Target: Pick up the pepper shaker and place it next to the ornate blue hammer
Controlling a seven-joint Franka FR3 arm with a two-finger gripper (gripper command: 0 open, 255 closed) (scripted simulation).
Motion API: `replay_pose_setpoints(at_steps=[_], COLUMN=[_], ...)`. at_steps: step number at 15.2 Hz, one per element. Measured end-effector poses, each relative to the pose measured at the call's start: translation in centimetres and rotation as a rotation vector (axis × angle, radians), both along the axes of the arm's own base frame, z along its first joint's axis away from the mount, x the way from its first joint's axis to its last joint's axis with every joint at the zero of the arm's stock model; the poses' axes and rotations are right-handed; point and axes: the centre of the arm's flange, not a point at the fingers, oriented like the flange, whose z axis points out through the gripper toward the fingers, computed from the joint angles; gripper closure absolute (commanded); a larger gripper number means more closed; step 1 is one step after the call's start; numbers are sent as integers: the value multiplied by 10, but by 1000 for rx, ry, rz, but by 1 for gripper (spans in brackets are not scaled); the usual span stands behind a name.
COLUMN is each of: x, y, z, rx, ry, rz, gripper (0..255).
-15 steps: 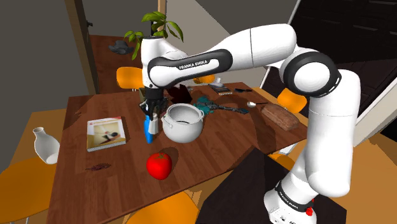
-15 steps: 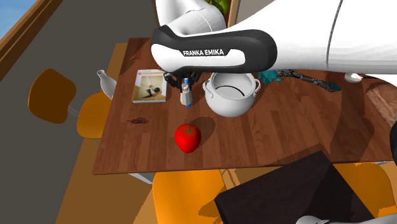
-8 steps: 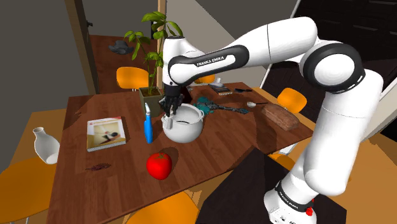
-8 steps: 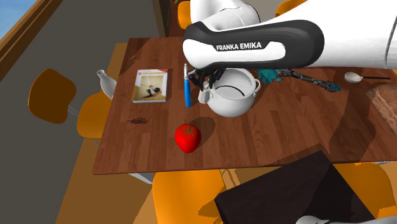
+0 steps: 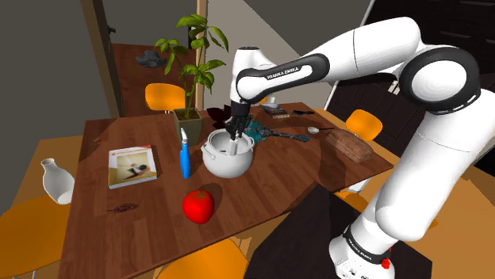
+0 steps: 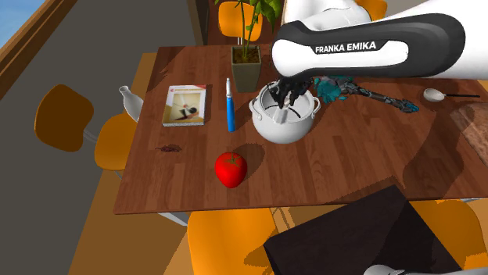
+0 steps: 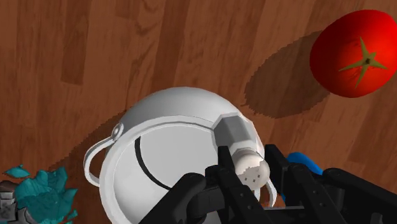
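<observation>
My gripper (image 5: pixel 235 133) hangs over the white pot (image 5: pixel 230 161) and is shut on the pepper shaker (image 7: pixel 236 141), a pale grey faceted body with a white perforated cap. In the second exterior view the shaker (image 6: pixel 281 116) sits just above the pot's (image 6: pixel 286 130) opening, below the gripper (image 6: pixel 286 97). The black fingers (image 7: pixel 221 167) clasp the shaker at its cap end. The ornate hammer (image 5: pixel 275 133) has a teal head and a dark patterned handle. It lies just beyond the pot, toward the shoulder view's right, and its handle (image 6: pixel 378 95) stretches away from the pot.
A slim blue bottle (image 5: pixel 184 155) stands upright beside the pot. A red tomato (image 5: pixel 198 206) lies nearer the table's front edge. A book (image 5: pixel 132 166), a potted plant (image 5: pixel 190 79), a spoon (image 5: pixel 313 128) and a brown loaf (image 5: pixel 349 145) share the table. Orange chairs surround it.
The arm has swung from beside the blue bottle toward the shoulder view's right, carrying the shaker, and now holds it over the pot. The bottle stays upright where it was.
</observation>
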Motion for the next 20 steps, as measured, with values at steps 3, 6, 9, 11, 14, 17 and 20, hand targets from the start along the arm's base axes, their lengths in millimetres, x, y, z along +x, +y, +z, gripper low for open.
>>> replay_pose_setpoints(at_steps=[3,6,9,11,14,17,20], x=[-11,-24,-34,-41,-51,-62,-73], y=[-38,-76,-114,-140,-178,-218,-253], z=[-2,-2,-1,0,-2,-1,-2], rx=[0,0,0,0,0,0,0], ry=[0,0,0,0,0,0,0], rz=[0,0,0,0,0,-1,0], gripper=[255,255,255,255,255,255,255])
